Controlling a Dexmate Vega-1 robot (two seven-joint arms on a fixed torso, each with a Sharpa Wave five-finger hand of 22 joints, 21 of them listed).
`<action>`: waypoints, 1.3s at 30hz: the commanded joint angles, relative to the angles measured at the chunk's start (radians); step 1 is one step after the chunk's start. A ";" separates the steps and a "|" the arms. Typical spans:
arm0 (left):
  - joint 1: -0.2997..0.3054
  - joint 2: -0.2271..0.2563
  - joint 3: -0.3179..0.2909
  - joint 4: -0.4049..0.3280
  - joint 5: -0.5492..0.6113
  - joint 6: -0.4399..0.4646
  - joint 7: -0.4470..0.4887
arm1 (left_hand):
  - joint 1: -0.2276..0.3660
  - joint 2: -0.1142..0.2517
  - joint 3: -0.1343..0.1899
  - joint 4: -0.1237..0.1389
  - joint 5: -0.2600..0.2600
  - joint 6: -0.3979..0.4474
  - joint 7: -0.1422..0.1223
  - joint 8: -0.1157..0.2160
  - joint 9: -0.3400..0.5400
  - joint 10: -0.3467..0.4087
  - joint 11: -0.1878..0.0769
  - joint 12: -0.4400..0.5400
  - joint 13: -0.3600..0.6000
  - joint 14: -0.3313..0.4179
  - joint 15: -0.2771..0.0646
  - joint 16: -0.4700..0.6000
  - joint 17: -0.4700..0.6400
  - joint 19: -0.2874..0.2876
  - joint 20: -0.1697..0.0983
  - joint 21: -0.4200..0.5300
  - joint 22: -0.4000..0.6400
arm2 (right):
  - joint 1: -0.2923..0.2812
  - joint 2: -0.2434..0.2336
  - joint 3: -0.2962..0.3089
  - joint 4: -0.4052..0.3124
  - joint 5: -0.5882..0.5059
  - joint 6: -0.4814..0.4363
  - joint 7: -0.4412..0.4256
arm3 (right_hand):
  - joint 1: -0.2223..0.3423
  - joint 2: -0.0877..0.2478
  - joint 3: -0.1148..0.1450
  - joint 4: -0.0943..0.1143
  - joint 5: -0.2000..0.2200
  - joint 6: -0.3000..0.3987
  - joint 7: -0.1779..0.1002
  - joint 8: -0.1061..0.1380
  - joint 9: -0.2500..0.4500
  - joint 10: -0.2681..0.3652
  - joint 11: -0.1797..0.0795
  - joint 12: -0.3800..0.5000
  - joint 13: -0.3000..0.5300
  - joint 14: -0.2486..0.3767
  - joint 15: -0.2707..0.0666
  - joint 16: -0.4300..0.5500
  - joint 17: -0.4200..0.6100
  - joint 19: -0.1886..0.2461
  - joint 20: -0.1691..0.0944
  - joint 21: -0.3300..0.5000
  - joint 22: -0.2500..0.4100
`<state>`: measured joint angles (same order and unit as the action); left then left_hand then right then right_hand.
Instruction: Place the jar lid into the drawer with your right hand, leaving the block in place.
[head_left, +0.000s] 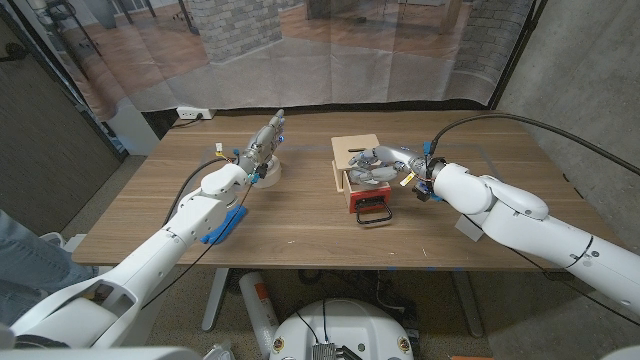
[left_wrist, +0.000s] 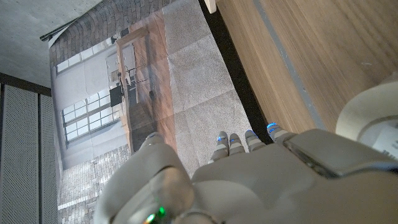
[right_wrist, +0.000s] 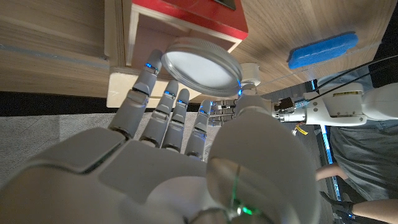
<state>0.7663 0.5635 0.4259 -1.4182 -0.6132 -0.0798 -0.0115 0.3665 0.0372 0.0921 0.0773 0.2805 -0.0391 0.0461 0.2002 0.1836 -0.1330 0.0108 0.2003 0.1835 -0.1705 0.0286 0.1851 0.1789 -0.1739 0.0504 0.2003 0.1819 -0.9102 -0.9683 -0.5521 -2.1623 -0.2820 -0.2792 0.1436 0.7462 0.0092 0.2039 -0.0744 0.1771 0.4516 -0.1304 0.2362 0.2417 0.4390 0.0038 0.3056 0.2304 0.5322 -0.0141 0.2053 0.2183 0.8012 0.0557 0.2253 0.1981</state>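
Right hand (right_wrist: 186, 155): holds the jar lid (right_wrist: 202, 64) at its fingertips (right_wrist: 144, 78), fingers reaching along the lid's rim, thumb on the other side.
Jar lid: round, metal, its flat face turned toward the wrist camera; raised just beyond the fingertips, over the open drawer (right_wrist: 149, 31).
Key relation: the drawer cavity, behind its red front (right_wrist: 205, 18), lies straight past the lid from the fingers; judged ready for lowering.
Blue block (right_wrist: 323, 50): on the table, well off to the thumb side.
Left hand (head_left: 262, 143): far off; open and empty.
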 joint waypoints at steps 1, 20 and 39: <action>-0.005 -0.007 0.004 0.014 -0.001 -0.001 -0.005 | 0.007 0.002 -0.004 -0.001 0.000 -0.001 -0.001 -0.002 0.005 -0.001 0.003 0.001 0.002 -0.035 -0.003 0.001 0.002 -0.136 -0.001 0.003 0.003 | -0.027 0.010 0.016 -0.001 0.002 -0.004 -0.063 | -0.027 -0.006 -0.014 0.007 0.005 -0.002 0.002 -0.005 0.002 -0.002 0.002 0.000 0.003 0.008 0.006 0.000 0.000 0.001 0.005 0.000 0.001; -0.014 -0.011 0.009 0.027 0.001 0.002 -0.012 | 0.008 0.004 -0.007 -0.001 0.000 0.001 -0.002 -0.001 0.005 -0.002 0.001 0.001 0.002 -0.034 -0.003 0.001 0.002 -0.136 -0.001 0.003 0.003 | -0.044 0.020 0.026 0.001 0.015 -0.009 -0.106 | -0.125 -0.044 -0.070 0.046 0.022 -0.011 0.012 -0.014 -0.003 -0.007 0.005 0.001 0.007 -0.004 0.027 -0.006 -0.004 -0.005 0.015 -0.003 0.003; -0.024 -0.014 0.014 0.029 0.005 0.003 -0.017 | 0.009 0.005 -0.009 -0.001 0.000 0.000 -0.002 -0.002 0.005 -0.002 0.001 0.001 0.002 -0.034 -0.004 0.002 0.002 -0.136 0.000 0.003 0.003 | -0.065 0.002 0.053 -0.027 0.024 -0.014 -0.133 | -0.133 -0.036 -0.073 0.050 0.031 -0.001 0.010 -0.011 -0.004 -0.009 0.006 0.001 0.009 0.005 0.024 -0.002 -0.005 -0.005 0.016 -0.003 0.003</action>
<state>0.7470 0.5508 0.4379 -1.3899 -0.6114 -0.0770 -0.0250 0.3665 0.0372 0.0837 0.0773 0.2805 -0.0392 0.0461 0.2002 0.1836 -0.1330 0.0108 0.2003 0.1835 -0.1704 0.0286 0.1852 0.1788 -0.1739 0.0504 0.2002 0.1818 -0.9637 -0.9561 -0.5137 -2.1718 -0.2624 -0.2899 0.0253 0.6195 -0.0321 0.1310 -0.0234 0.2004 0.4409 -0.1194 0.2215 0.2369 0.4301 0.0128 0.3057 0.2348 0.5251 0.0145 0.1997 0.2138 0.7939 0.0627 0.2217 0.1978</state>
